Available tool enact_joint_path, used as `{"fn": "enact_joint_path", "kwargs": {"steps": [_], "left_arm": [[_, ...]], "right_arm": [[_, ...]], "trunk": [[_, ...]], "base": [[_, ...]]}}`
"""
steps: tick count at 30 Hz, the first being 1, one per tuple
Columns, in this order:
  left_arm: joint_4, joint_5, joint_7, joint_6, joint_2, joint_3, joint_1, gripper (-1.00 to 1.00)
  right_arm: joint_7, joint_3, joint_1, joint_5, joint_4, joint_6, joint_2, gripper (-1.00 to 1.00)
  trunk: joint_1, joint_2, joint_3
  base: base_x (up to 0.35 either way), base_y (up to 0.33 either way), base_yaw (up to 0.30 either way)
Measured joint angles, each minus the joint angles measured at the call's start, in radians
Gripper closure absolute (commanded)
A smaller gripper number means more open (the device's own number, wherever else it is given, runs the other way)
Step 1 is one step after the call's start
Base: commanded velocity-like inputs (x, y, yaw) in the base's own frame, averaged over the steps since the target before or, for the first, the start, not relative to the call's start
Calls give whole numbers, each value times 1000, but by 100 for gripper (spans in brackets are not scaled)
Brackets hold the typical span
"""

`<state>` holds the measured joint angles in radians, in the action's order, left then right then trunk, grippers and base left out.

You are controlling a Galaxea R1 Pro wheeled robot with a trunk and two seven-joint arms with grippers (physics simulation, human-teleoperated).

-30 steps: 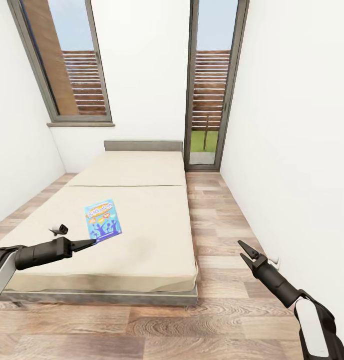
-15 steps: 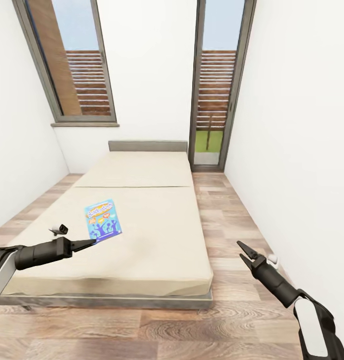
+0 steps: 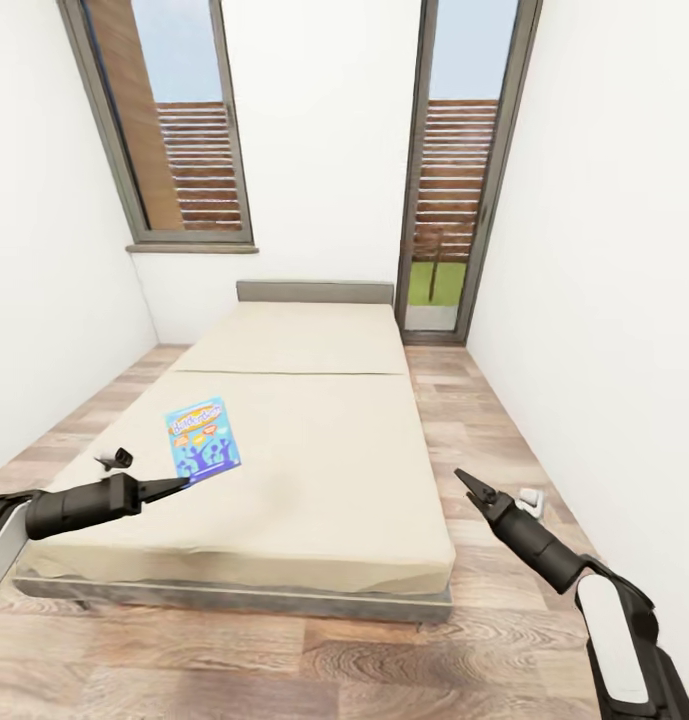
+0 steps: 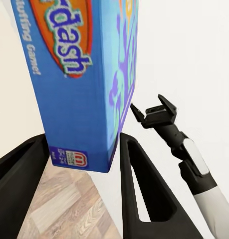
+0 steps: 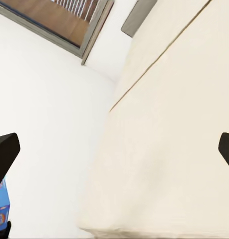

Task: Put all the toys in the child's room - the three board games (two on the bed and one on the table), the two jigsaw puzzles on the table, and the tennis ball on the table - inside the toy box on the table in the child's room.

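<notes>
- Blue board game (image 3: 203, 441) is pinched at its lower edge by the left tool (image 3: 180, 487), lifted above the bed (image 3: 314, 470).
- Right tool (image 3: 472, 489) hangs spread, holding nothing.
- Risk: such an edge-only pinch (little purchase) could let the box swing or slip during the carry.

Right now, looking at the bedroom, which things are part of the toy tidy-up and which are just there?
Part of the job:
- blue board game, held upright in the left gripper
- bed, where the games lay
- right gripper, open and empty

Just there:
- window
- glass door
</notes>
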<state>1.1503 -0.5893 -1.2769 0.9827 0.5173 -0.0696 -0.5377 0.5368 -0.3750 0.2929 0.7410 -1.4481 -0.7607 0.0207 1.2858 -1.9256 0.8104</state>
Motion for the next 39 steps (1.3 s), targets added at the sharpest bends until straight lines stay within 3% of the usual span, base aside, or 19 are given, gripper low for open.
{"fn": "enact_joint_path", "kwargs": {"steps": [6, 13, 24, 28, 32, 39], "left_arm": [[0, 0, -4, 1, 8, -22, 0, 100], [0, 0, -7, 7, 12, -58, 3, 100], [0, 1, -10, 10, 15, -62, 4, 100], [0, -2, -12, 10, 35, -61, 5, 100], [0, -3, -12, 10, 42, -61, 5, 100], [0, -7, -11, 12, 42, -61, 4, 100]], "right_arm": [[-51, 63, 1, 0, -7, -2, -1, -100], [-64, 93, -1, -1, -7, -2, -1, -100], [-72, 106, -1, -1, -7, -2, -1, -100], [-80, 146, -1, -3, -7, -2, -2, -100], [-91, 180, -3, -41, -7, 0, -1, -100], [-92, 186, -3, -52, -8, 2, 0, -100]], "trunk": [[0, 0, 0], [-23, 42, -19], [-65, 119, -53], [-80, 147, -66], [-96, 175, -78], [-123, 224, -100]], "base": [[0, 0, 287], [0, 0, 290], [0, 0, 290], [0, 0, 290], [0, 0, 213], [0, 0, 30]]}}
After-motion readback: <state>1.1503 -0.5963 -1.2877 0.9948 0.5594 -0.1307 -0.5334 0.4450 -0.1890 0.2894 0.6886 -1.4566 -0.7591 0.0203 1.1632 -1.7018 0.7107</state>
